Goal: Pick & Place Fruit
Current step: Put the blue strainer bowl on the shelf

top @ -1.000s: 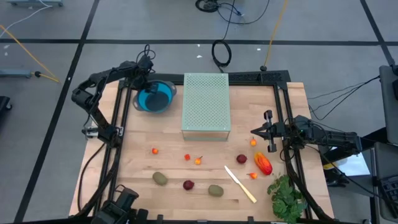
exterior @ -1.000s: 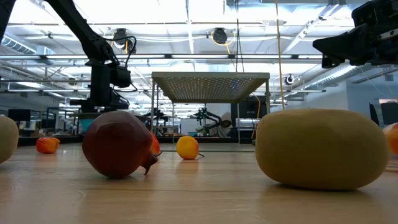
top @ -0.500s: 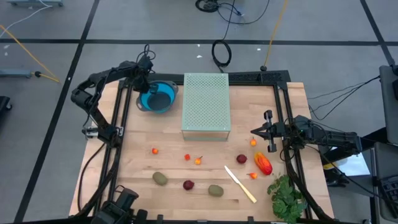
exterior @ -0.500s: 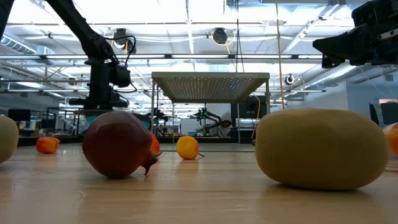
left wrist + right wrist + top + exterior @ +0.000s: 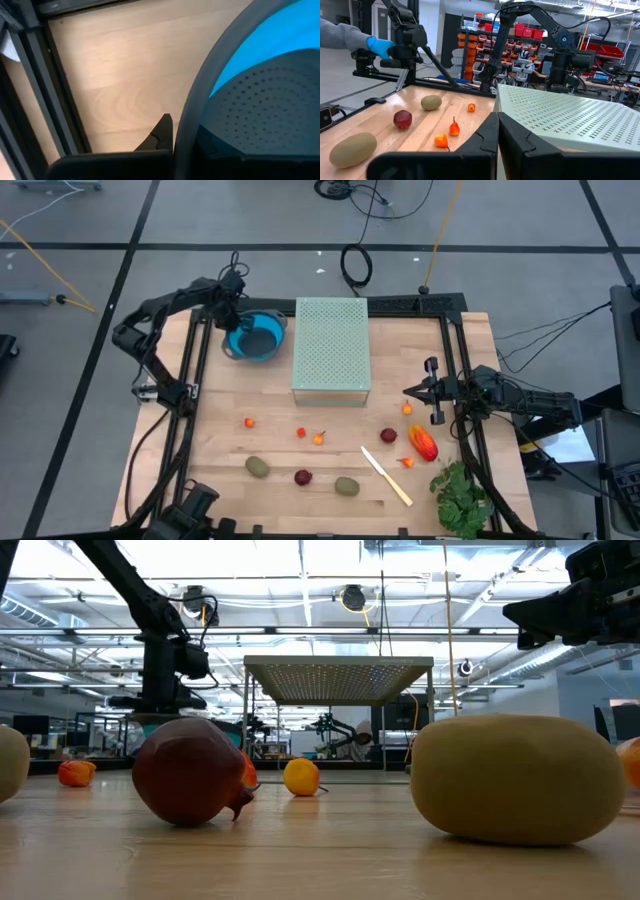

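gripping the blue colander (image 5: 252,337) rim, my left gripper (image 5: 232,319) is clamped tight; right gripper (image 5: 428,391) pressed together, empty. fruit (image 5: 303,477) lies mid-table. only the right wrist view shows a gloved hand (image 5: 380,46).

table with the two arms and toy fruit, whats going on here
The left hand is shut on the rim of the blue perforated bowl at the table's far left, beside the pale green perforated box. The right hand hangs shut near the right side, holding nothing. The toy fruit, including the red-orange oval, two brown-green ovals and dark red balls, lies loose on the wooden table; none is in the bowl.
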You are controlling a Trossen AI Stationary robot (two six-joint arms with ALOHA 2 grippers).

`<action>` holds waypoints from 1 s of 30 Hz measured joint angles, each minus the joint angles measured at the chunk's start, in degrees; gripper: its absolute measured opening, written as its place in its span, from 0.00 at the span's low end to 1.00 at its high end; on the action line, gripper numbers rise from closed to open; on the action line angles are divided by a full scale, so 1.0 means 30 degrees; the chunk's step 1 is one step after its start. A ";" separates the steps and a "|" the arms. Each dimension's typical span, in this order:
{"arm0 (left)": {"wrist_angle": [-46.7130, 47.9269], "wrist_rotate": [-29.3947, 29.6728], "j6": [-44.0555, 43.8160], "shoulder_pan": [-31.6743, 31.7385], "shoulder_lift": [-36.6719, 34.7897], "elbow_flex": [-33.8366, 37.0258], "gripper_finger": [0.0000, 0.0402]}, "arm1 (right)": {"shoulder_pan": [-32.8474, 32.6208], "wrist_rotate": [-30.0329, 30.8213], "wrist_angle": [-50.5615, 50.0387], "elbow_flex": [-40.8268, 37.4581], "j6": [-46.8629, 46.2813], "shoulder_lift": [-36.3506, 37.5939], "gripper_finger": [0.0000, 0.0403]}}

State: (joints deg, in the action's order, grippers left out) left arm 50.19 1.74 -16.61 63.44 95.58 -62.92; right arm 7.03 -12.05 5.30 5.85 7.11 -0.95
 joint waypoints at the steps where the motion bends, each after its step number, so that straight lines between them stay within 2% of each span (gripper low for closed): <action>1: 0.0001 -0.0142 -0.0056 0.0066 -0.0175 0.0005 0.02 | -0.0001 0.0000 0.0000 -0.0006 0.0000 0.0007 0.00; 14: -0.0358 0.0261 -0.2269 0.0508 -0.3382 0.0022 0.01 | -0.0006 0.0000 0.0000 -0.0007 0.0000 0.0007 0.00; 30: -0.1781 -0.0018 -0.5375 0.0501 -0.5768 0.0026 0.01 | -0.0007 0.0000 0.0002 -0.0007 0.0000 0.0005 0.00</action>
State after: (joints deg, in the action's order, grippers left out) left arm 44.85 1.69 -32.73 64.95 78.28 -62.84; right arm 7.01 -12.05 5.31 5.82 7.11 -0.93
